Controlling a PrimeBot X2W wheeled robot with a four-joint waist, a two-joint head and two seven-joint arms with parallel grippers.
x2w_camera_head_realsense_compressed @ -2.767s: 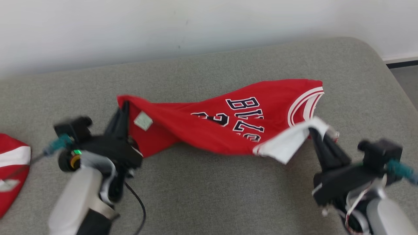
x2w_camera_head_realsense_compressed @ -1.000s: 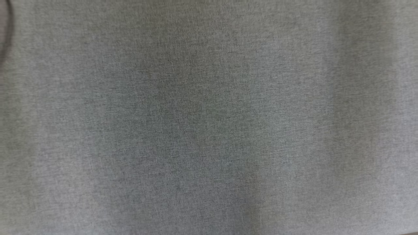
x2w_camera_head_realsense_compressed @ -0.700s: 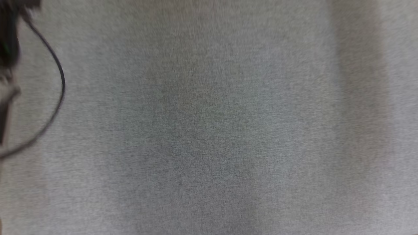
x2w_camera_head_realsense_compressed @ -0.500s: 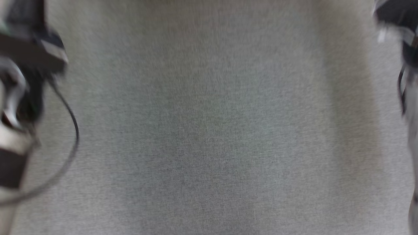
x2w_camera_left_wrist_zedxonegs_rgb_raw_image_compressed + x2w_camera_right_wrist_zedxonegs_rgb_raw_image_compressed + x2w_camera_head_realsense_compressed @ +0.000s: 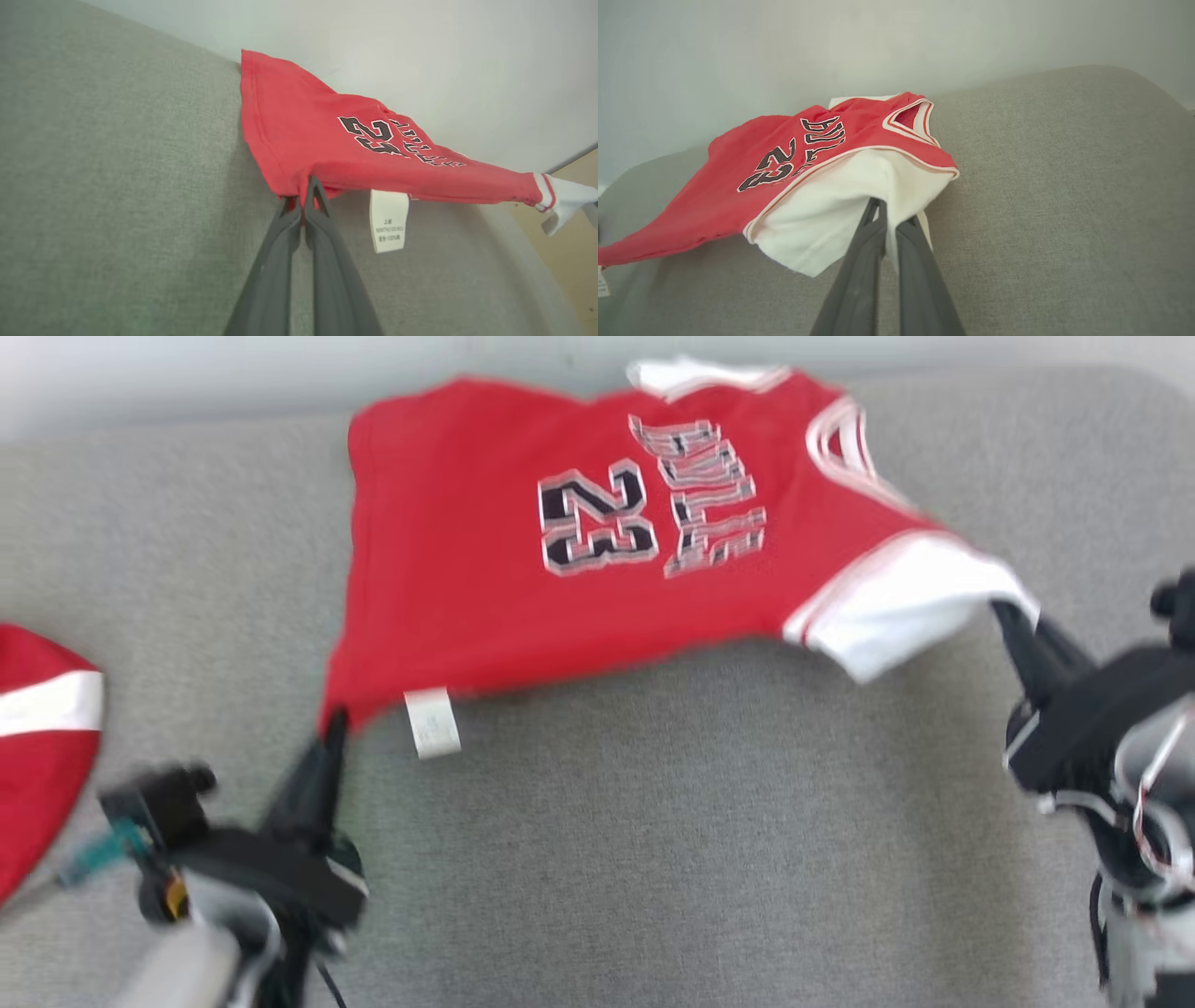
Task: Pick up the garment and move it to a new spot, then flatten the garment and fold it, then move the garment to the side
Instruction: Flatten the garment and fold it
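Head view: a red jersey (image 5: 467,569) lies stretched across a grey cushion (image 5: 653,859), long axis running left to right, hem toward the robot's left and the neck and armholes toward its right. Blurred black-and-white print reads "23" with "BULLS" beside it, both turned sideways. The left hand (image 5: 329,733) is closed on the near hem corner, just beside a white tag (image 5: 431,723). The right hand (image 5: 1013,616) is closed on a white panel (image 5: 896,607) at the shoulder end. Another red and white cloth (image 5: 37,737) lies at the left edge, well apart.

Left wrist view: the two dark fingers pinch the hem corner together. The tag hangs from the near edge; its print is too small to read. "23" is clear, the word beyond it foreshortened. The far corner reaches the pale wall (image 5: 420,46).

Right wrist view: the fingers clamp the white panel's edge. "23" and "BULLS" show tilted, and the neck opening faces the right side of the picture.
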